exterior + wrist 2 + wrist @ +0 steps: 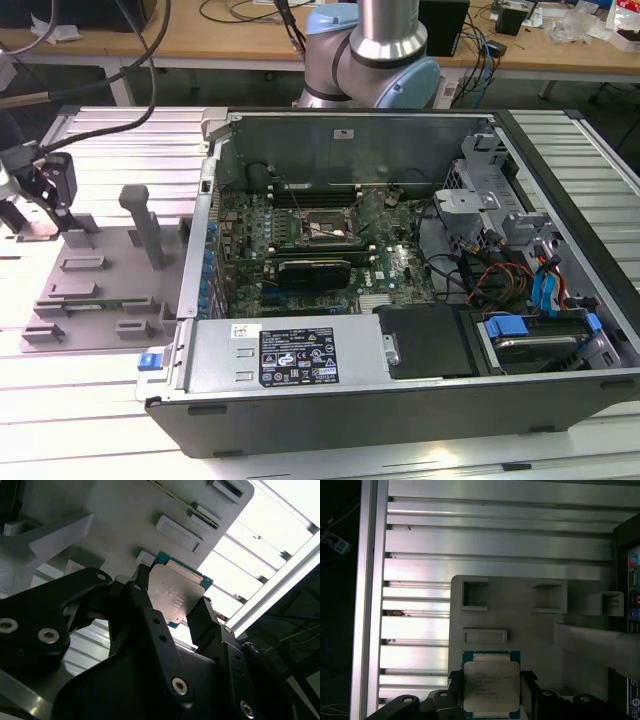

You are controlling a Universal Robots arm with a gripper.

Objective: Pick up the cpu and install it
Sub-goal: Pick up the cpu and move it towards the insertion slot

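**A:** Take the exterior view first. Where is the arm?

**B:** The gripper (45, 185) hangs at the exterior view's left, over the far end of the grey fixture plate (100, 285). That plate lies on the slatted aluminium table (100, 420). The open computer case (400, 400) stands just beside the plate, on the exterior view's right. The dark socket frame (322, 232) on the board inside is well apart from the gripper.

**A:** And the second wrist view?

**B:** There the cpu (175, 597) sits between two black fingers (200, 620), one against each of two opposite edges. Its pale metal top faces the camera, with a green rim showing round it. The jaws are clamped on it. The grey plate and its raised blocks lie behind.

**A:** What about the first wrist view?

**B:** It shows the same grip. The chip is held flat by its side edges, over the near edge of the plate. Beyond it on the plate are a low bar (485, 636) and a square recess (475, 595), and a grey post (592, 642) stands off to one side.

**A:** Is the chip resting on the plate?

**B:** No, it is held above the plate
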